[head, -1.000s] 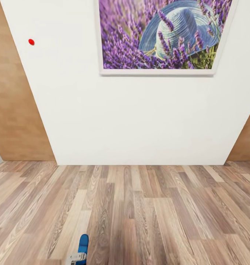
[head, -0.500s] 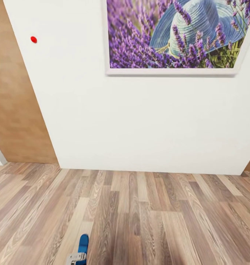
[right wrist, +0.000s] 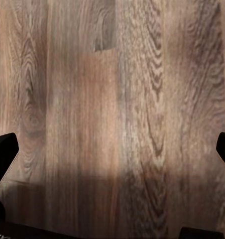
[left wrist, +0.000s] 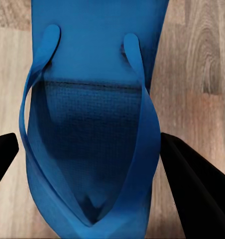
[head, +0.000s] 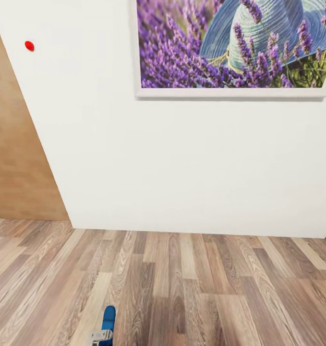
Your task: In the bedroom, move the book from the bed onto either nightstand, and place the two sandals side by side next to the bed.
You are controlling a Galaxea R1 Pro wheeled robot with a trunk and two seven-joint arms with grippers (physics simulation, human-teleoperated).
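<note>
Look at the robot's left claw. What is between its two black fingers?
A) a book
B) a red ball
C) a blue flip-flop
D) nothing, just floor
C: in the left wrist view a bright blue sandal with its blue straps sits between the two black fingers of the left claw, over the wood floor.

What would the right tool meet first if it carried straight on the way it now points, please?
Probably the wood-plank floor: the right tool points at bare planks with nothing between, though depth is unclear.
</note>
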